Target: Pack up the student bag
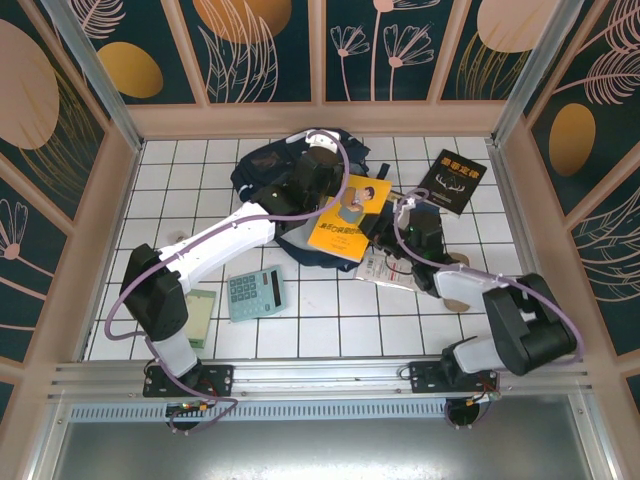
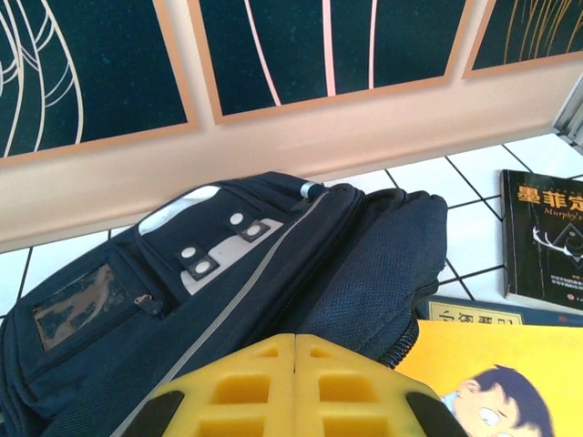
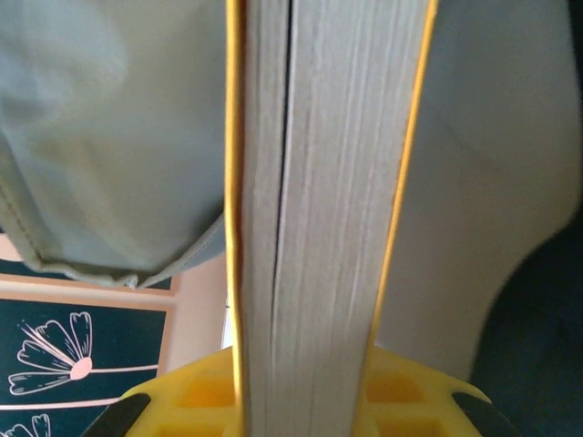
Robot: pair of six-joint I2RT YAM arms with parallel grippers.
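The student bag, navy with a thin pale stripe and grey-white patches, lies at the back middle of the tiled table; it fills the left wrist view too. My left gripper is shut, its yellow fingertips touching the bag's fabric beside the zip edge. I cannot see fabric between them. A yellow book is held up at the bag's open mouth. My right gripper is shut on that book, page edges facing the camera. Light grey lining lies on both sides of it.
A black book lies at the back right. A teal calculator and a green booklet sit front left. A white printed packet lies under the right arm. Walls close in the table on three sides.
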